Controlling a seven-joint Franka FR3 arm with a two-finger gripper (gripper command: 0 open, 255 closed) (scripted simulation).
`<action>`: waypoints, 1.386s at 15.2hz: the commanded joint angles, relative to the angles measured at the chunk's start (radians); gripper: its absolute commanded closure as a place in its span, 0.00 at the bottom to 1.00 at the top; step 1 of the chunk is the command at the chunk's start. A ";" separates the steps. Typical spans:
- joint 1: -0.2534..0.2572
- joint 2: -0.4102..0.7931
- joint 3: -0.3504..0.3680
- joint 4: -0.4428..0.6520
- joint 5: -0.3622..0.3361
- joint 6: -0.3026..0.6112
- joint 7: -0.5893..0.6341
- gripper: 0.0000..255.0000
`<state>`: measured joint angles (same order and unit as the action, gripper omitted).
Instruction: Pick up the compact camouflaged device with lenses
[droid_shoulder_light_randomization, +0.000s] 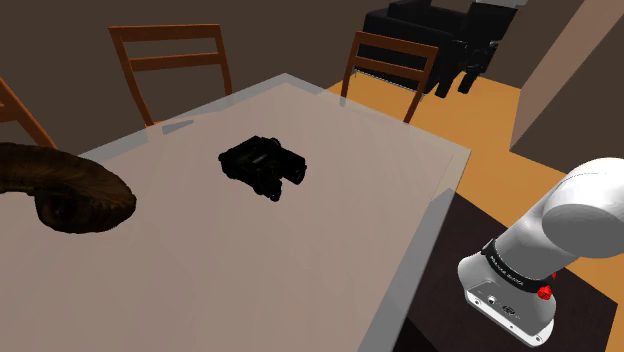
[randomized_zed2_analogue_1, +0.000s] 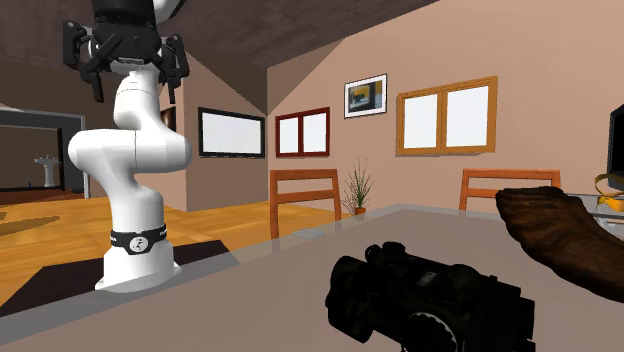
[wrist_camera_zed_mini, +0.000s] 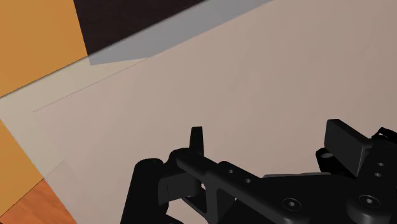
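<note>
Now, device (droid_shoulder_light_randomization: 264, 166): lies on the table (droid_shoulder_light_randomization: 200, 270) around its middle, dark to near-black, with twin lens barrels side by side; sits close and large at the second exterior view's lower right.
Gripper (wrist_camera_zed_mini: 272, 137): hovers over bare tabletop near a table edge, clasping nothing.
Fingers (wrist_camera_zed_mini: 347, 141): apparently spread apart, though seen from an awkward angle.
Arm (randomized_zed2_analogue_1: 130, 150): white, rises upright from its base beside the table, carries the hand high at the second exterior view's top left, well apart from the device.
Curved brown object (droid_shoulder_light_randomization: 70, 190): rests on the table toward the shoulder view's left, apart from the device.
Chairs (droid_shoulder_light_randomization: 170, 60): wooden, drawn up at the table's far side.
Floor (wrist_camera_zed_mini: 38, 38): orange, beyond the table edge.
Framed picture (randomized_zed2_analogue_1: 366, 96): hangs on the wall between windows.
</note>
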<state>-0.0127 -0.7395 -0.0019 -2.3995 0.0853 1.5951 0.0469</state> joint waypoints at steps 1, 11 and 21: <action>0.000 0.000 0.000 0.000 0.000 0.000 0.000 0.00; 0.071 0.243 0.163 0.022 0.089 0.229 0.142 0.00; 0.121 0.568 0.304 0.167 0.081 0.417 0.298 0.00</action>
<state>0.1027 -0.2105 0.2877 -2.2520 0.1720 1.9904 0.3255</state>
